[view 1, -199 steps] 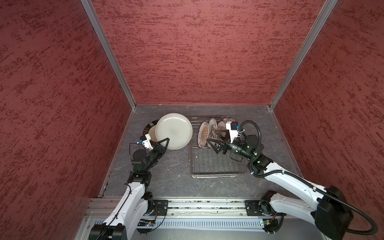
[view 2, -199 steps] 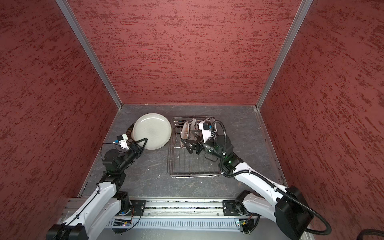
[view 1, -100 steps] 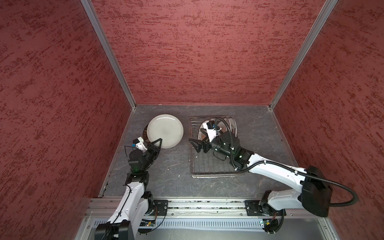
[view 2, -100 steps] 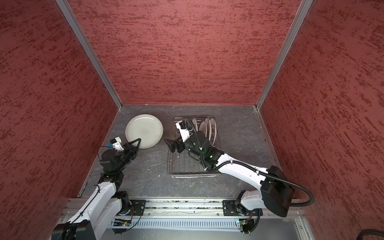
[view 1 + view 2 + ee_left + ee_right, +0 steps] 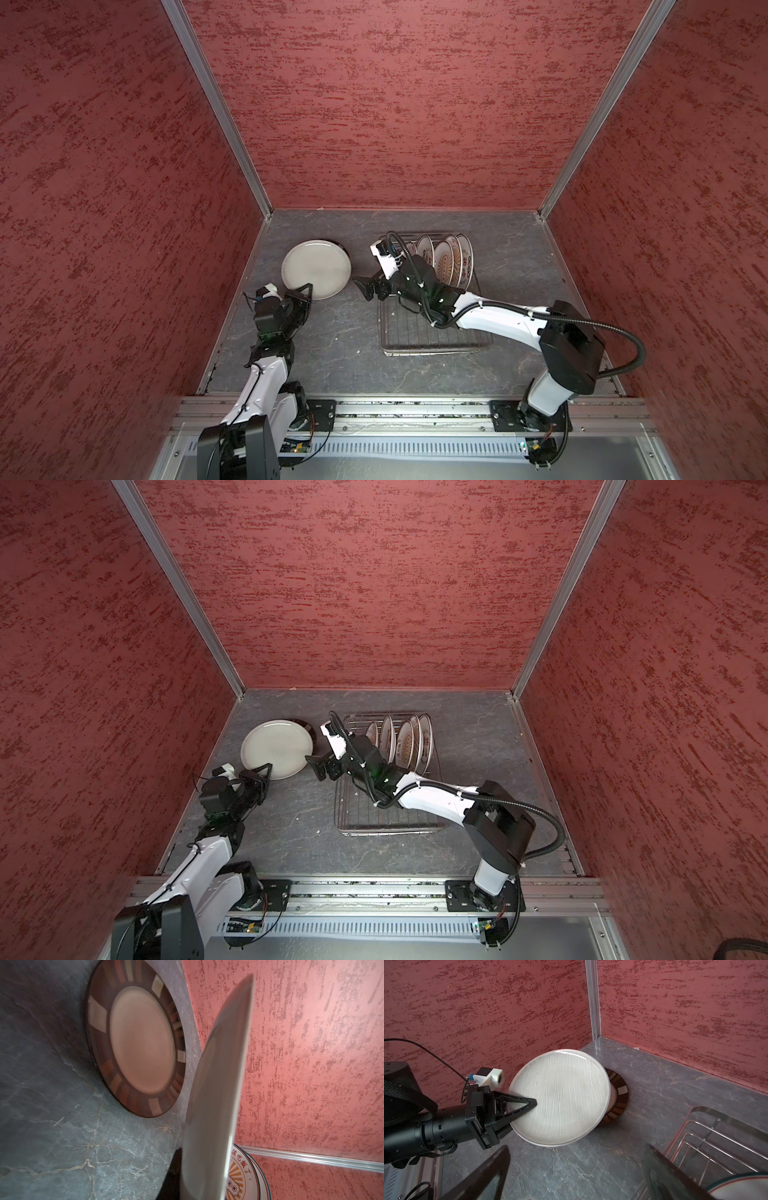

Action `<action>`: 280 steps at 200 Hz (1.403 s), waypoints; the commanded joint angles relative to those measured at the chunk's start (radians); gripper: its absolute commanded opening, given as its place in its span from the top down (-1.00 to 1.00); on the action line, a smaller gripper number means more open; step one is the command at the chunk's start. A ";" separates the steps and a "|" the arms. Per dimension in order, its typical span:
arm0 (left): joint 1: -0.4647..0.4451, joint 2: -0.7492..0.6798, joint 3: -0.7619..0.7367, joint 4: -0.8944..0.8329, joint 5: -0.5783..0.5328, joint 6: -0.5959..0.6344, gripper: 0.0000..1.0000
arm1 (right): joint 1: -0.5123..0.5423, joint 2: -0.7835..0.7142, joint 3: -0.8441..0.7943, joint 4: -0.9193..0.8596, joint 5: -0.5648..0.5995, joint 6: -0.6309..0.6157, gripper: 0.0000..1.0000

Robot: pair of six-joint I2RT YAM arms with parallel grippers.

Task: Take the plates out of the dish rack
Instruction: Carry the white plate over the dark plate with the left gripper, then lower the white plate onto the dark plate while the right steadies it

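While the large off-white plate (image 5: 316,269) is out of the dish rack (image 5: 432,336), it has not been let go: the left gripper (image 5: 308,288) is clamped on its near rim, one black finger (image 5: 527,1103) lying across the top face. The plate hangs tilted off the rack's left side, partly over the dark-rimmed striped plate (image 5: 133,1043), which lies flat on the grey table (image 5: 332,357) left of the rack's far corner. From the left wrist view a gap shows between the two plates.

At the rack's far end, five small white plates (image 5: 446,262) with printed patterns stand on edge between the prongs, and the rack's near half is bare wire grid.

Over the rack's left rim the right gripper (image 5: 362,289) hovers with its fingers spread wide and nothing between them, pointing toward the held plate and close to its edge without touching it.
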State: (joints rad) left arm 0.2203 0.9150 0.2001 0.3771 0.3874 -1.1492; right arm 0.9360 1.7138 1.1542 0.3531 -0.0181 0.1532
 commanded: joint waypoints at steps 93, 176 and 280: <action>0.007 0.163 0.138 0.125 -0.098 0.039 1.00 | 0.020 0.200 0.243 -0.110 0.047 -0.034 -0.98; -0.039 0.374 0.252 0.137 -0.142 0.084 1.00 | 0.020 0.356 0.401 -0.189 0.080 -0.055 -0.98; -0.048 0.494 0.329 0.120 -0.189 0.115 1.00 | 0.020 0.413 0.432 -0.199 0.090 -0.069 -0.98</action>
State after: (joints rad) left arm 0.1791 1.4067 0.4667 0.3710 0.2012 -1.0630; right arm 0.9482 2.0975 1.5417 0.1650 0.0570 0.1001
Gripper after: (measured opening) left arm 0.142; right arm 0.990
